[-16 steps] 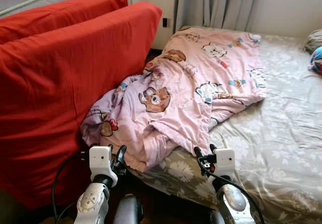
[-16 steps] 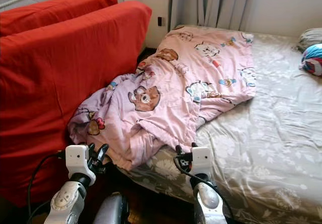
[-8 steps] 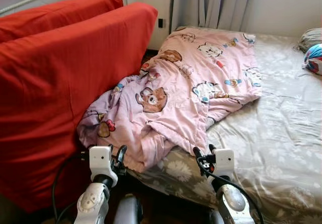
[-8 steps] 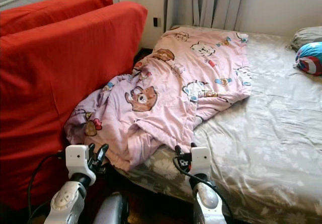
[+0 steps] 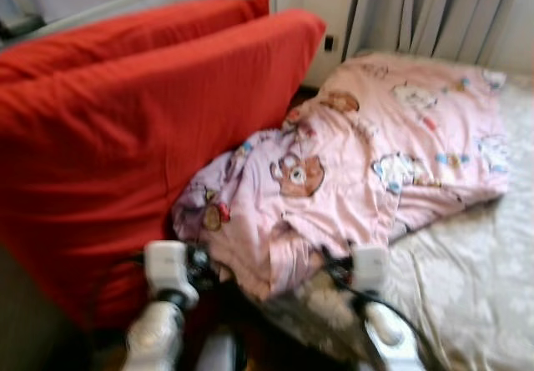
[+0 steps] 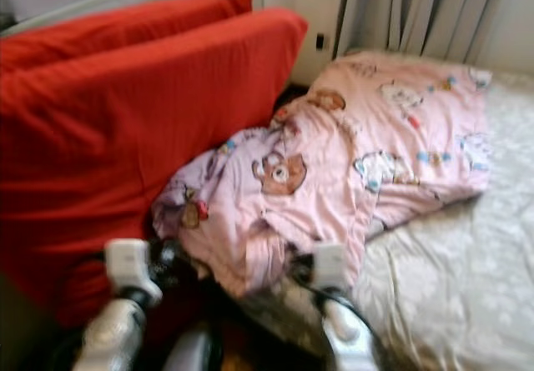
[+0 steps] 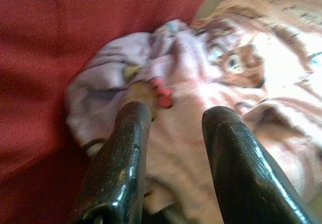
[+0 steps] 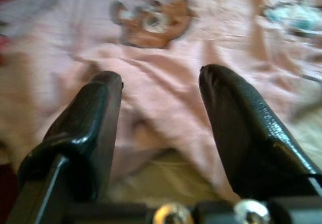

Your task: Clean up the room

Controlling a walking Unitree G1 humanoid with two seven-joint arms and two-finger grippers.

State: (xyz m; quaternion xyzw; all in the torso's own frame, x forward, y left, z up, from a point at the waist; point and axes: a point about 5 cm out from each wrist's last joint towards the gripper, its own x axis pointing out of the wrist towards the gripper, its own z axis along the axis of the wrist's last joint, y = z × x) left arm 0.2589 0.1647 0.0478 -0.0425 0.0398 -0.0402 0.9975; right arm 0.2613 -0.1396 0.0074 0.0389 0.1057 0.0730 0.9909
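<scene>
Both grippers (image 7: 171,148) (image 8: 161,128) wide, empty, near blanket (image 5: 375,162) edge; risk snagging one layer, dragging it off bed (image 5: 492,254).

pink cartoon-print blanket (image 5: 367,171), rumpled, on bed, bunched vs red cushion

Counts, head views blurred:
- 1 pink cartoon-print fabric blanket (image 5: 367,162), crumpled.
- 2 big red fabric cushions: front (image 5: 142,146), one behind (image 5: 125,33).
- 1 bed w/ grey floral-pattern sheet (image 5: 476,254).
- 1 set grey pleated curtains (image 5: 434,12).
- 1 small dark wall socket (image 5: 329,42).
- 2 grippers w/ long black fingers: left gripper (image 7: 173,133), right gripper (image 8: 161,98), fingers apart on both.
</scene>
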